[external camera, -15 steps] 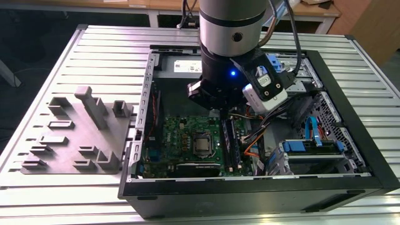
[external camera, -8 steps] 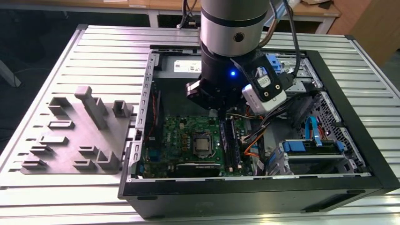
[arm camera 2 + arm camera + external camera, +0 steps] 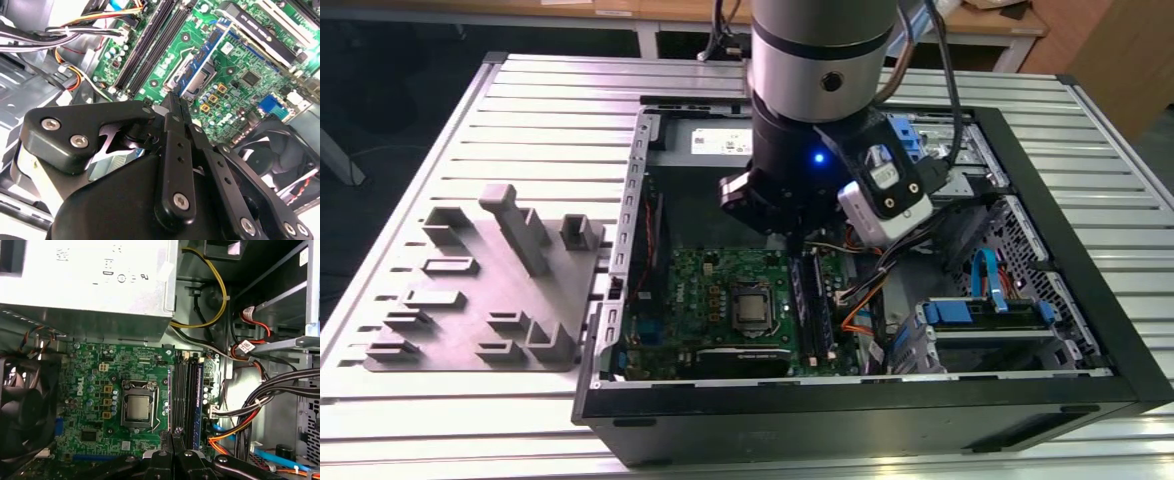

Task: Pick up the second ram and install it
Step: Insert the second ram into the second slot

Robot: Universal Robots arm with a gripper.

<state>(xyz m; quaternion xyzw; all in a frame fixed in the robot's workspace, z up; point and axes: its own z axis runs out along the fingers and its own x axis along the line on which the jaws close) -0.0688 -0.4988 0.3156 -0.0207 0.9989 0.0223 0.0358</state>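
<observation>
My gripper point(image 3: 797, 243) hangs inside the open computer case point(image 3: 1067, 395), low over the green motherboard point(image 3: 714, 300). Its fingers point(image 3: 176, 111) are pressed together on one end of a blue memory stick. The fingertips point(image 3: 176, 436) sit right at one end of the long dark memory slots point(image 3: 186, 397), which run beside the processor socket point(image 3: 137, 410). In the exterior view the same slots point(image 3: 809, 305) lie just below the gripper. The second ram is the stick in my fingers; dark strips fill the slots point(image 3: 150, 47), and whether they are seated modules is unclear.
A grey fixture plate point(image 3: 487, 290) with upright blocks lies on the slatted table at the exterior view's left. Cable bundles point(image 3: 260, 400), a fan point(image 3: 280, 150), the power supply point(image 3: 90, 280) and drive bays with blue clips point(image 3: 987, 310) crowd the case around the board.
</observation>
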